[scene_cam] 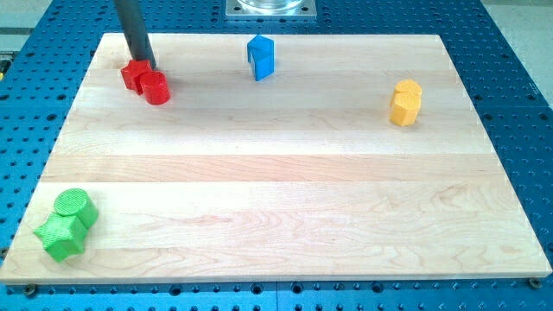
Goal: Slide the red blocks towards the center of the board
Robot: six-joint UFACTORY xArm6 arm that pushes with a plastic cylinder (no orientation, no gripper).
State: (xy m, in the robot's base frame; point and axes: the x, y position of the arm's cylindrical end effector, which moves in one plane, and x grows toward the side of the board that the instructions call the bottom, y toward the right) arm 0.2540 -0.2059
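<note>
Wooden board (276, 181), my tip (146, 66) touching red blocks (145, 82), top left.

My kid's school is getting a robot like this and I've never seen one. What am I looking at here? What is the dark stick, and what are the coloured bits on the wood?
There is one picture, from a single camera looking down at a wooden board on a blue perforated table. The dark stick is the end of a robot arm. It has no hand and holds nothing; it only pushes things with my tip. The tip sits at the view's top left, right against the upper edge of two red blocks that touch each other. The other blocks are two touching blue blocks near the top middle, two touching yellow blocks at the right, and two touching green blocks at the bottom left. The job is pushing the red ones to the middle.
</note>
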